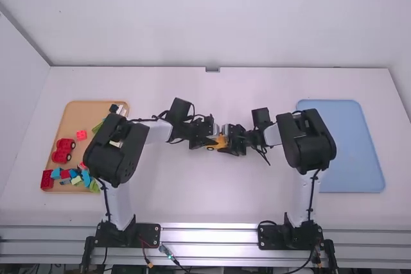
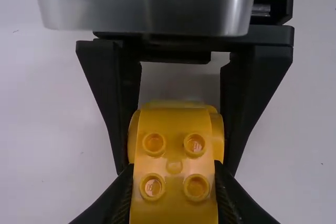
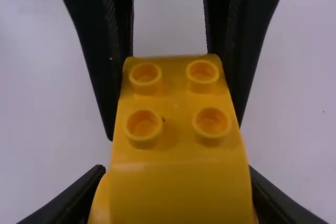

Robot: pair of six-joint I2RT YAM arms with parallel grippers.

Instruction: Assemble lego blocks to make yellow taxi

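Near the middle of the white surface (image 1: 192, 203), between my two arms, I have the yellow block piece (image 1: 221, 140), with both claws on it at once. My left claw (image 1: 215, 140) comes at it from the left and my right claw (image 1: 230, 140) from the right, so the two sit nearly tip to tip.

Through the left wrist camera, I see the left claw (image 2: 174, 192) clenched on the yellow piece, a finger pressed to each side, with four round studs facing me. Beyond, the right claw's fingers flank its rounded yellow part. Through the right wrist camera, the right claw (image 3: 172, 198) is also grasping it, fingers set against both sides of the wide, smooth part; four studs show past that, between the left claw's fingers.

Over on the left, partly under my left arm, lies the tan tray (image 1: 63, 120). Near its left side I have red wheeled pieces (image 1: 63, 151), with a small red block (image 1: 81, 135) a little to the right and farther off. Blue blocks (image 1: 85, 178) sit among mixed pieces at the near end, and a larger red block (image 1: 47, 179) is at the near left corner. On the right, beside my right arm, lies the blue tray (image 1: 350, 152).
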